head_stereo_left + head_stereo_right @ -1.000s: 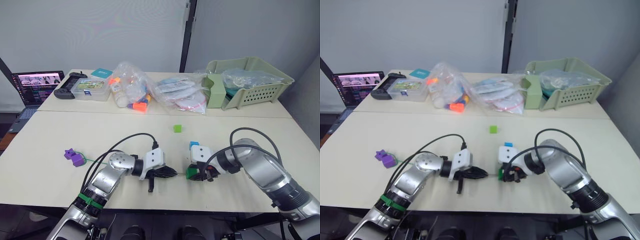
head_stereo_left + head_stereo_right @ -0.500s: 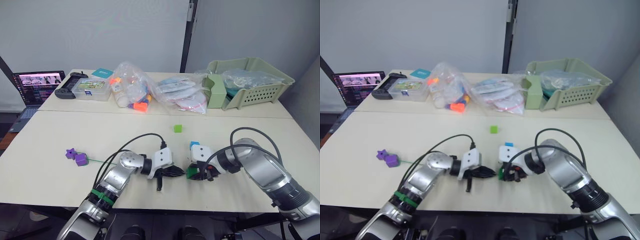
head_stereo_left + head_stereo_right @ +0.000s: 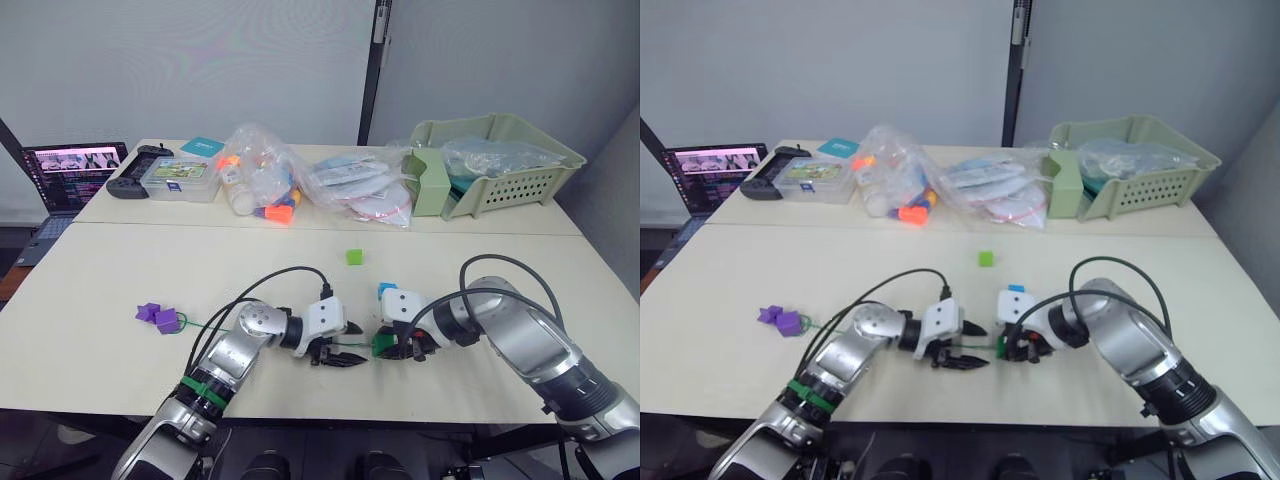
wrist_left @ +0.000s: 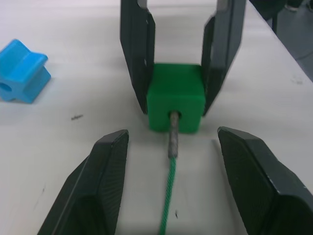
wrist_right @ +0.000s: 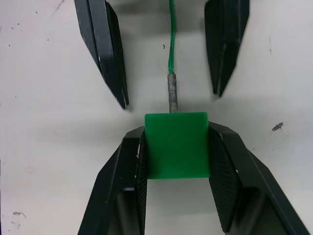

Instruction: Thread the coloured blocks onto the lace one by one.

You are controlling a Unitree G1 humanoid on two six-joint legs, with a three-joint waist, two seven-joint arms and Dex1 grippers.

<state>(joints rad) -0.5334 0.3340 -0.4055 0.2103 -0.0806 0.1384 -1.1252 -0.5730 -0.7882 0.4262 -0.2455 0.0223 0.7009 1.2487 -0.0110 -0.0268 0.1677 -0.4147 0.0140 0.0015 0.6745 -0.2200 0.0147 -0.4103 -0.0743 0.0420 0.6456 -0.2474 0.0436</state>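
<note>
Pale tabletop (image 3: 120, 270), with the action close to its near edge, about midway along. Right gripper (image 5: 177, 147) has its two black fingers clamped on opposite sides of the dark green block (image 3: 384, 345), which is held just above the surface. Left gripper (image 4: 171, 181) faces it with its jaws spread wide and nothing between them but the lace (image 4: 167, 196), untouched by either finger. The lace's stiff grey tip (image 4: 173, 134) is poked into the hole in the block's face. From there the green cord runs over the tabletop toward the left edge, where two purple blocks (image 3: 159, 317) sit touching each other on it. Blue block (image 3: 387, 290) is just beyond the right gripper, and the light green block (image 3: 354, 257) sits alone farther toward the far edge. Along that far edge are a laptop (image 3: 70, 178), some clear bags of toys (image 3: 265, 185) and a green basket (image 3: 500, 160).
</note>
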